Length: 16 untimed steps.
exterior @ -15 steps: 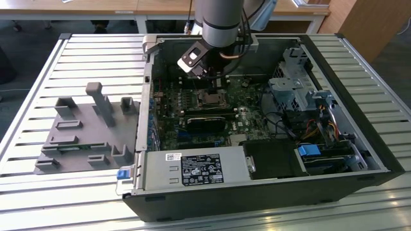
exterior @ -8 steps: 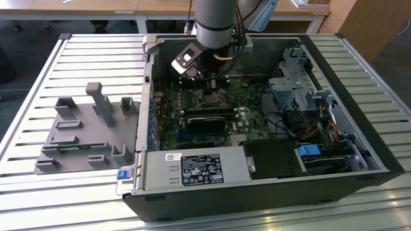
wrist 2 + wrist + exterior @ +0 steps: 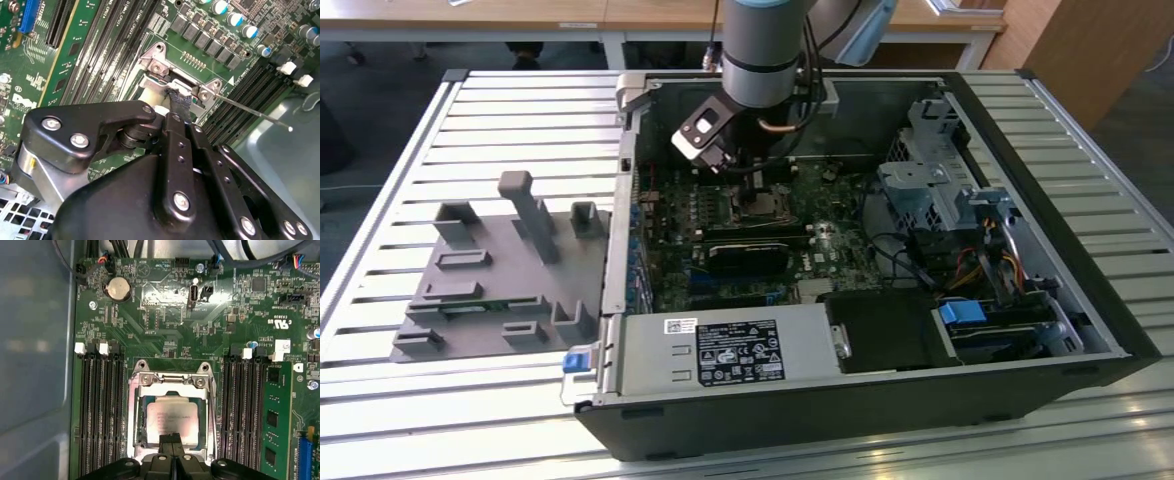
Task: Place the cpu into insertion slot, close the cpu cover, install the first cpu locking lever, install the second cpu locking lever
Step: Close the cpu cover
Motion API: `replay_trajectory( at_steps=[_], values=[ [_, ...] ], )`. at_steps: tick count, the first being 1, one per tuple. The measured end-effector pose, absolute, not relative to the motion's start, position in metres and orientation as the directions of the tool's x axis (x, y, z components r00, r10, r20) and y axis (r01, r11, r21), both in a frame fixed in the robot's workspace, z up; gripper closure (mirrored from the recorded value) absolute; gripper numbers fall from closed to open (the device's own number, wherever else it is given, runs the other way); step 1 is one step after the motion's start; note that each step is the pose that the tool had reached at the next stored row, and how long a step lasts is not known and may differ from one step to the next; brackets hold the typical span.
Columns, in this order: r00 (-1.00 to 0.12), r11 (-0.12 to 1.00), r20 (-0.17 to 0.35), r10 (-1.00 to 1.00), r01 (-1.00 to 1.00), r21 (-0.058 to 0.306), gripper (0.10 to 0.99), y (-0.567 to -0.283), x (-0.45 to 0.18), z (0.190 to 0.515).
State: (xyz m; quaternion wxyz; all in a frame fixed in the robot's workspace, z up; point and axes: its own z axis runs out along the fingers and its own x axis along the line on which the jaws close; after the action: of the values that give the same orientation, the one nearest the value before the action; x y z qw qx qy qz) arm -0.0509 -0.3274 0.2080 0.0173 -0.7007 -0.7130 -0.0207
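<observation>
Silvery slats make up the table [image 3: 480, 110]. On it the black computer case [image 3: 854, 415] lies on its side with one wall off, so the green board faces up and the arm can come straight down onto it. In the exterior view the gripper [image 3: 754, 188] hangs over the insertion slot [image 3: 763, 210] in the middle of the board, well apart from the power supply [image 3: 734, 350] at the near edge. A grey parts tray [image 3: 480, 290] sits on the table just beside the case, toward the exterior view's left.

In the second wrist view the gripper [image 3: 177, 102] has its black tips down at the edge of the silvery frame around the slot. Whether they touch it or stop just above it, I cannot tell. A thin wire lever [image 3: 250, 112] sticks out from the frame's corner, free of any catch, so I judge the locking is not yet done.

In the first wrist view the cpu [image 3: 172, 420] lies flat and square in the slot, pale top up. The cpu cover [image 3: 135, 410] seems to lie down around it, with the chip showing through its opening. The gripper [image 3: 175, 439] has its jaws drawn together with only a hairline seam between them, and they hold nothing. The tips sit at the chip's near edge. Closed like that they act as one blunt finger, likely for pressing down rather than grasping. Long memory slots [image 3: 102, 410] run along both sides of the slot, so a narrow tool suits the tight space.
</observation>
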Motion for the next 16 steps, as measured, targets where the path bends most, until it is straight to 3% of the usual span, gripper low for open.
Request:
replay_trajectory(
  at_steps=[16],
  values=[
    [-0.017,0.017,0.053,0.998,1.000,0.004,0.973,-0.3276,-0.0479,0.1974]
  ],
)
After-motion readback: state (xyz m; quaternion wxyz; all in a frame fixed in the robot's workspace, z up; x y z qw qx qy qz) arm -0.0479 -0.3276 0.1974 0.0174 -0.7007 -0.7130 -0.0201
